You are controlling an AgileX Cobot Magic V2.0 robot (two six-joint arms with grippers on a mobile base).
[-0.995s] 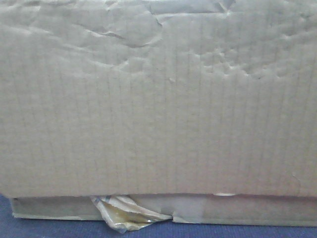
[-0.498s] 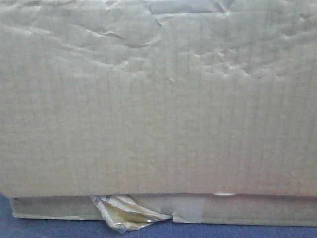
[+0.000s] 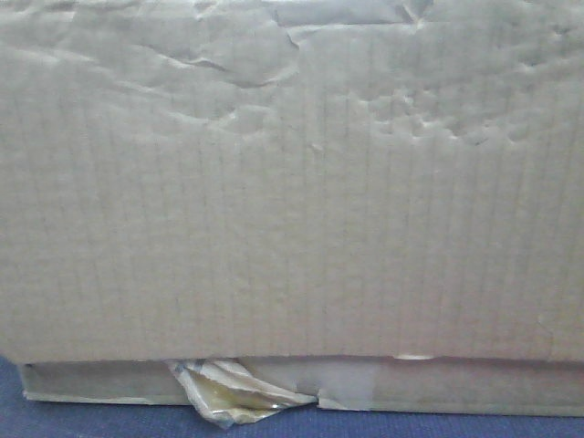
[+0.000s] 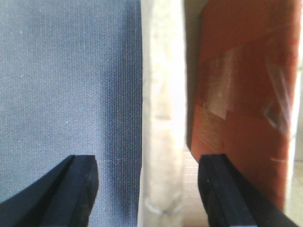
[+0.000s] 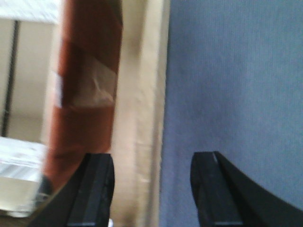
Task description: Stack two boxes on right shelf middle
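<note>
A wrinkled brown cardboard box [image 3: 292, 201] fills the front view and rests on a second box [image 3: 456, 388], of which only a low strip shows. A yellowish tape scrap [image 3: 228, 394] hangs at that strip's edge. My left gripper [image 4: 147, 189] is open, its black fingers standing either side of a pale cardboard edge [image 4: 161, 94] without touching it. A reddish-brown taped box face [image 4: 241, 94] lies to its right. My right gripper [image 5: 152, 189] is open too, straddling a pale cardboard edge [image 5: 142, 94] beside a reddish-brown box face [image 5: 87, 71]. The shelf is out of view.
Blue cloth [image 3: 91, 422] lies under the boxes. It spreads left of the cardboard edge in the left wrist view [image 4: 66, 85] and right of it in the right wrist view [image 5: 232, 94]. A blurred pale background [image 5: 23, 94] shows at the far left there.
</note>
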